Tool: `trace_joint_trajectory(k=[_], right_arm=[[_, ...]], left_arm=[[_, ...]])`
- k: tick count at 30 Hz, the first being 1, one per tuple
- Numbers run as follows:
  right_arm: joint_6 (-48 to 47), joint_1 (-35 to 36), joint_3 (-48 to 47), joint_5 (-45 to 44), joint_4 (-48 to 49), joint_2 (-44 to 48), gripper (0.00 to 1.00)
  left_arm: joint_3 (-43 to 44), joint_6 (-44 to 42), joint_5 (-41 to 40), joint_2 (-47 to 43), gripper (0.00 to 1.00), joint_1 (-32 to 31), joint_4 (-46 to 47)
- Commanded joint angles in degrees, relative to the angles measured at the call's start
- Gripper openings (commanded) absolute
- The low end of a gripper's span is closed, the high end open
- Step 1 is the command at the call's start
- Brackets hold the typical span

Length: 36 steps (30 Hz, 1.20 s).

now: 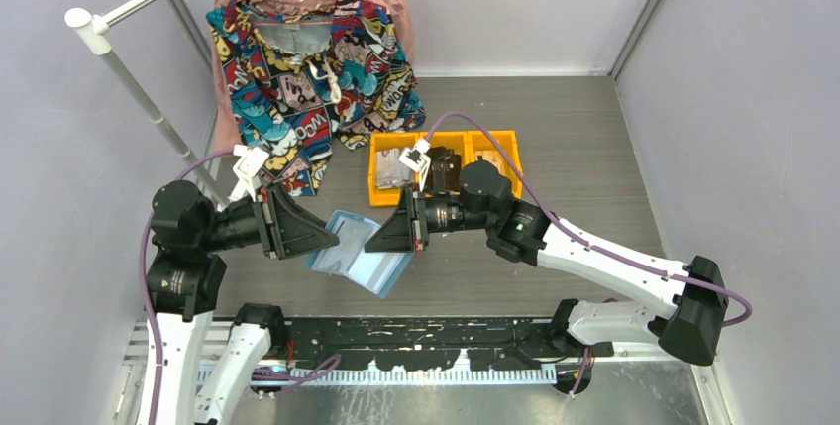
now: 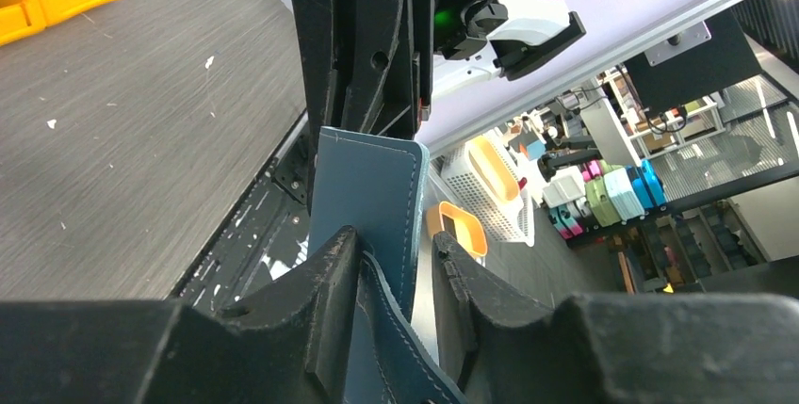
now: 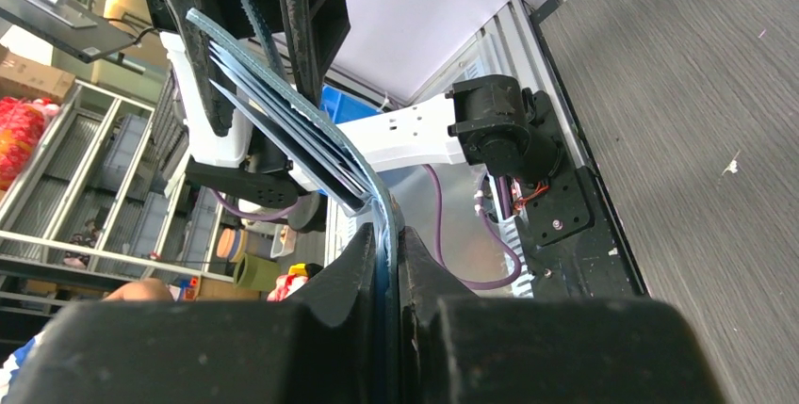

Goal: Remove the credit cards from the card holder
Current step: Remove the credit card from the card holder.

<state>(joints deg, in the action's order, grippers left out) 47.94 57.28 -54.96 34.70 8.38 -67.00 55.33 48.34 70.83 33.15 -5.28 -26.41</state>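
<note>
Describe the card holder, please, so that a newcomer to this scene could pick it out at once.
Start at the grey table, then look near its front edge, between the two black grippers that face each other. The card holder is held off the table between them. It is the only light-blue, book-like wallet, unlike the orange bins behind.

A robotics lab test cell: pale partition walls [image 1: 59,98] enclose a grey wood-grain table [image 1: 575,128]. Beyond its near edge, the wrist views show metal shelving [image 3: 66,197] with storage crates [image 2: 490,187] and coloured parts boxes [image 2: 612,197].
</note>
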Motion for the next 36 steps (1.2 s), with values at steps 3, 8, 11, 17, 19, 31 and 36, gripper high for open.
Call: trace_joint_trajectory(k=[3, 8, 11, 17, 19, 31, 36], right_arm=[[-0.7, 0.3, -2.5, -0.2, 2.1, 0.7, 0.01], [-1.3, 0.3, -1.6, -0.7, 1.5, 1.6, 0.01], [-1.4, 0.3, -1.3, -0.9, 1.7, 1.7, 0.01], [-1.2, 0.3, -1.8, 0.2, 2.4, 1.1, 0.01], [-1.6, 0.3, -1.7, 0.1, 2.1, 1.3, 0.01], [-0.6, 0.3, 2.2, -0.1, 11.3, 2.6, 0.01], [1.3, 0.4, 1.5, 1.3, 15.2, 0.5, 0.01]], left_arm=[[1.5, 1.3, 1.4, -0.4, 0.33, -0.1, 2.1], [1.5, 3.0, 1.6, -0.3, 0.26, -0.1, 3.3], [1.5, 3.7, 1.6, -0.3, 0.23, -0.1, 3.8], [1.7, 3.9, 1.2, 0.1, 0.18, -0.1, 4.0], [1.9, 4.7, 1.4, 0.1, 0.18, -0.1, 4.7], [2.5, 7.4, -0.4, 0.2, 0.06, -0.1, 5.5], [2.6, 0.2, -6.4, -0.4, 0.03, -0.1, -1.1]])
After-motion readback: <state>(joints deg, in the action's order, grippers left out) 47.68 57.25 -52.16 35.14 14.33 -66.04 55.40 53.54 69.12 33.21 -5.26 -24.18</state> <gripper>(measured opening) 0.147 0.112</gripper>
